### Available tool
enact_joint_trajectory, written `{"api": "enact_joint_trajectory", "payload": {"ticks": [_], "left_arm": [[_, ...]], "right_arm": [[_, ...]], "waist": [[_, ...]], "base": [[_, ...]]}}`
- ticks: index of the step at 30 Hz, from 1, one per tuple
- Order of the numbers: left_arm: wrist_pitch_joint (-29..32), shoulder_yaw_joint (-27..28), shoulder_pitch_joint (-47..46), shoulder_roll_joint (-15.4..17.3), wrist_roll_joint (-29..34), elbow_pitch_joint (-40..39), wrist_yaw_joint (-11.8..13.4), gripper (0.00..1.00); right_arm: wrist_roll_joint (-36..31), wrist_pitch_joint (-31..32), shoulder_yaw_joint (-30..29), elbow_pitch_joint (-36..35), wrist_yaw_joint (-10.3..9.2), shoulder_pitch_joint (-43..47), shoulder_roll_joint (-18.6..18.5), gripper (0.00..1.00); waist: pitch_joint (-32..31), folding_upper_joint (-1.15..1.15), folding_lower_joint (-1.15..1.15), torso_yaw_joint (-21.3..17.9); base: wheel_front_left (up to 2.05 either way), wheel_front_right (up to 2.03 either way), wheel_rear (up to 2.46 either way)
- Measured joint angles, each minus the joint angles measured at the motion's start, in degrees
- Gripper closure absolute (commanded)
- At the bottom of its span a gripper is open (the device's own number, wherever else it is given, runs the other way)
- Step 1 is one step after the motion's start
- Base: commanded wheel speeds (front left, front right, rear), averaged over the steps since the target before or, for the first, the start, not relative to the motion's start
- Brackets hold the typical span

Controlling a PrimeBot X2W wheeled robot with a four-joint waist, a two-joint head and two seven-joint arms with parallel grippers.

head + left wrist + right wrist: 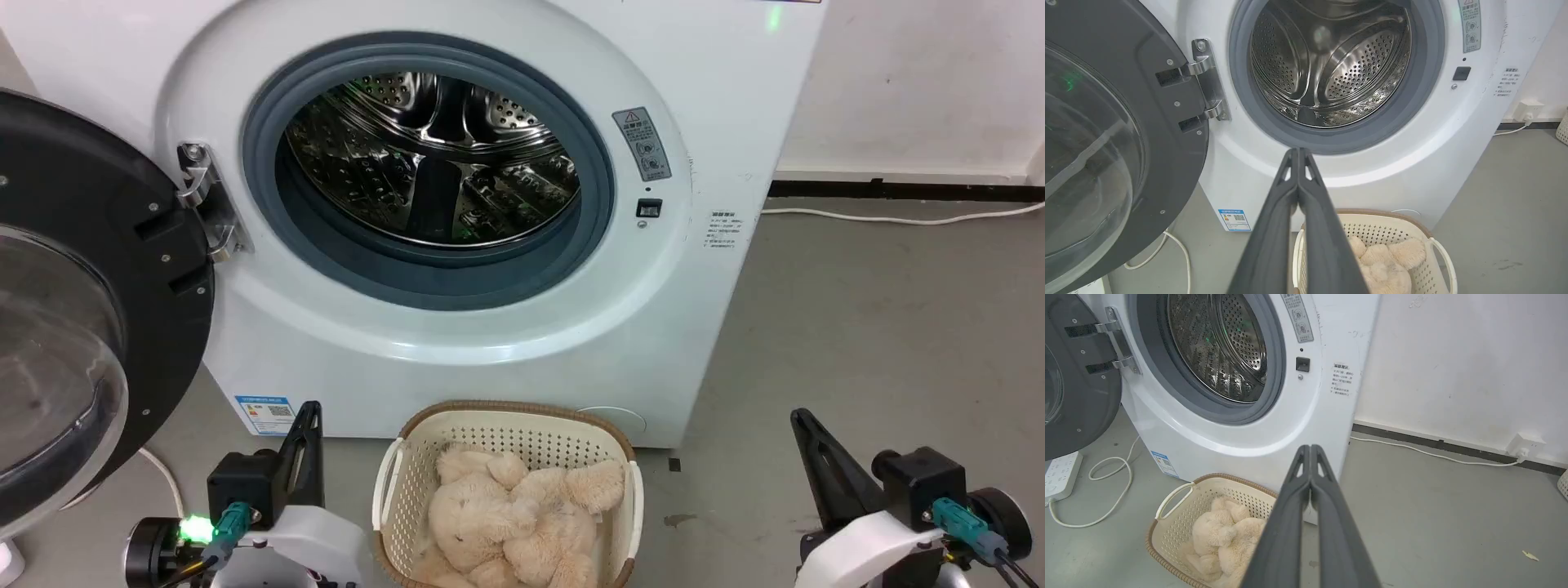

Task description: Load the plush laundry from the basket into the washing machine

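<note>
So far nothing is loaded. The left gripper (1298, 150) has its two long fingers pressed together on nothing, hovering low at the near left of the basket. The right gripper (1310, 447) is likewise closed and empty at the near right, well apart from the basket. Between them, on the floor (882, 343), the basket (514, 406) stands just in front of the washing machine (718, 122). The plush laundry (506, 514) lies wholly inside the basket, its shaggy lobes heaped below the brown rim. The drum (433, 155) shows bare steel with no fabric in it. By my reading the whole task is left: grasp the bundle, lift it clear of the basket, carry it up into the drum, let go.

As for room, the door (82, 327) is swung wide to the left, so the opening is free. Its black frame stands near the left gripper, though, and looks the likeliest thing to be brushed on a lift. The grey gasket (441, 282) forms a raised lip at the bottom of the opening that the bundle must clear. The basket's far rim sits near the machine's front, leaving little gap there. To the right the floor is open out to the wall (898, 82). A white cable (1130, 477) loops on the floor to the left, below the door, beside a power strip (1059, 473).
</note>
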Motion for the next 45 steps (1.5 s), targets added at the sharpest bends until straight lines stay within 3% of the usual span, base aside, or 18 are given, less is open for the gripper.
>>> {"api": "enact_joint_trajectory", "payload": {"ticks": [45], "left_arm": [[0.0, 0.0, 0.0, 0.0, 0.0, 0.0, 0.0, 1.0]], "right_arm": [[0.0, 0.0, 0.01, 0.0, 0.0, 0.0, 0.0, 1.0]], "waist": [[0.0, 0.0, 0.0, 0.0]], "base": [[0.0, 0.0, 0.0]]}}
